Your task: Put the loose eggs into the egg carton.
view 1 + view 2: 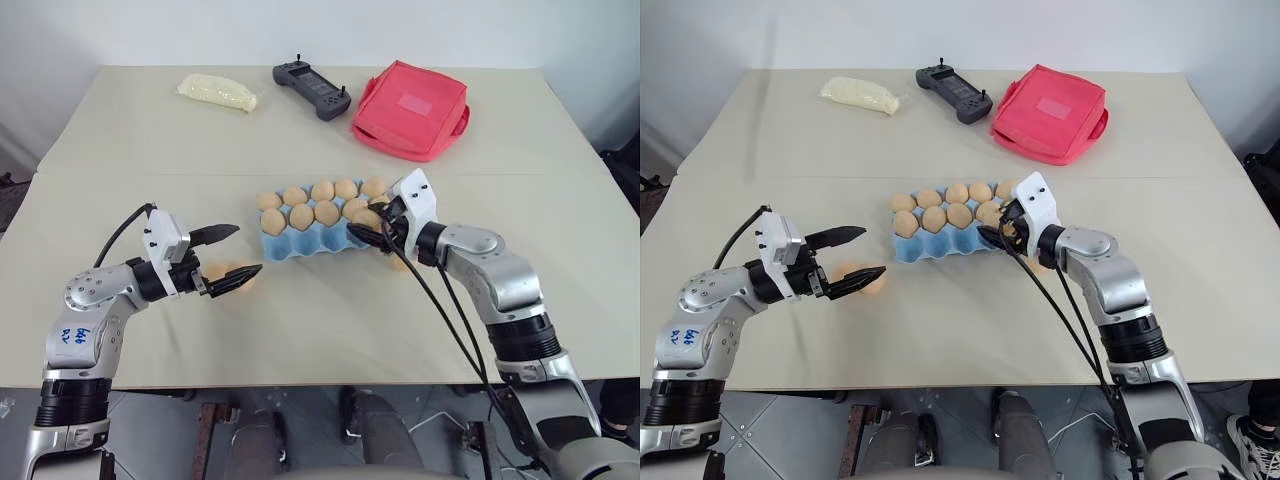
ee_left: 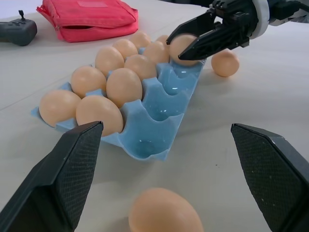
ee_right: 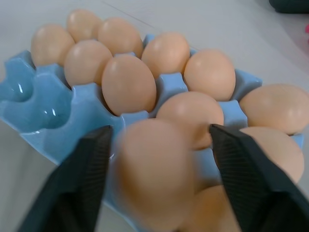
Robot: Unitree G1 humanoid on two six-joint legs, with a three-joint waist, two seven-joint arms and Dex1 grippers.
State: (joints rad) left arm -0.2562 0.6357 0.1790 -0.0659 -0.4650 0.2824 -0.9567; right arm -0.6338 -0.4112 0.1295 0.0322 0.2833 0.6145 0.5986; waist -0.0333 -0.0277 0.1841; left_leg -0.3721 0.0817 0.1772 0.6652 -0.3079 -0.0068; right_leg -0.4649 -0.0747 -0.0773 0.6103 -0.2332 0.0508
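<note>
Left eye view: nearest the front edge of the tabletop [image 1: 330,330], toward its left side, the left gripper [image 1: 248,250] hangs with its fingers spread wide. Two loose eggs lie on the tabletop just beneath them. Blue handwriting marks this arm's forearm, too small to read.

At the middle of the tabletop sits one light-blue egg carton [image 1: 300,248]. At least ten tan-orange eggs fill its far and middle rows, while the cups of its near row toward the left end stand empty.

The right gripper [image 1: 362,222] is at the carton's right end, over the cups. Its fingers stand apart with one egg [image 3: 154,174] between them and a gap showing on one side. A third loose egg [image 2: 224,63] rests on the tabletop just beside the carton's right end, under that gripper.

Along the far edge lie one pale lumpy packet [image 1: 217,92], one black handheld controller [image 1: 312,89] and one red fabric pouch [image 1: 410,110]. The pouch bears a pink patch with no legible text.
</note>
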